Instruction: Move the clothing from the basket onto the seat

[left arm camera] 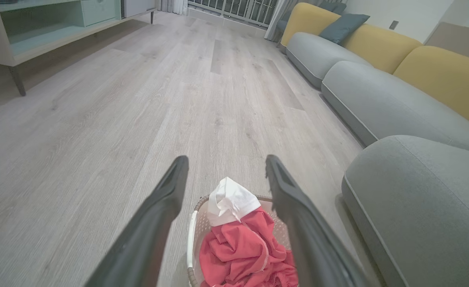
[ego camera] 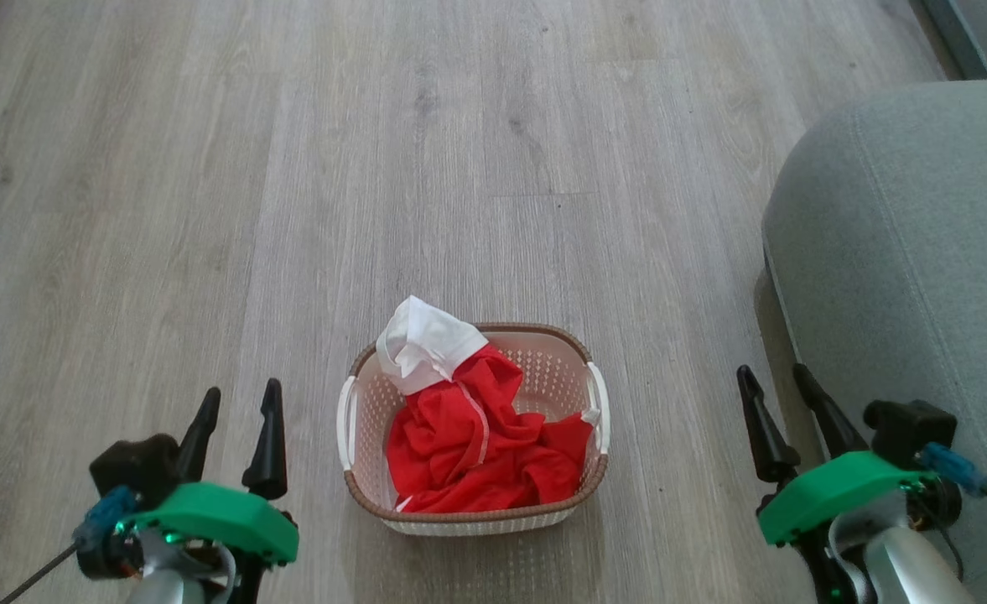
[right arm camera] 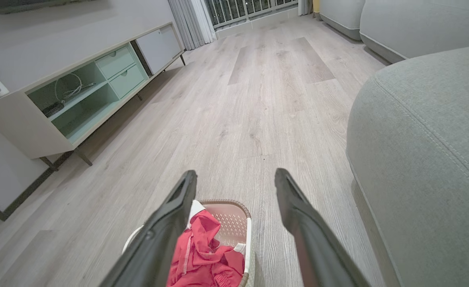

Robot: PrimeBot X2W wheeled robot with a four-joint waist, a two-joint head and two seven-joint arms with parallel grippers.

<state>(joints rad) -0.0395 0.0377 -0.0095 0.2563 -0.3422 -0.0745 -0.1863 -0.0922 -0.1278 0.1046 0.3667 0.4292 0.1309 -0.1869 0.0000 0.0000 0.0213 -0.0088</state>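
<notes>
Head view: crumpled bright red fabric clothing with white panel is lying in small oval cream perforated plastic basket; left tool, right tool are hanging released, empty. Left wrist view: large grey upholstered seat is sitting near basket. Right wrist view: white trim is showing.

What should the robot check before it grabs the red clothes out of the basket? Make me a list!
1. Clothing is in the basket: ok, a red heap with a white part poking over the far rim.
2. Basket stands upright on the floor: ok.
3. Left pincer is open and holds nothing: ok.
4. Right pincer is open and holds nothing: ok.
5. Seat is close by, on the robot's right: ok.
6. How many pieces of clothing there are: cannot tell, they are bunched together.
</notes>
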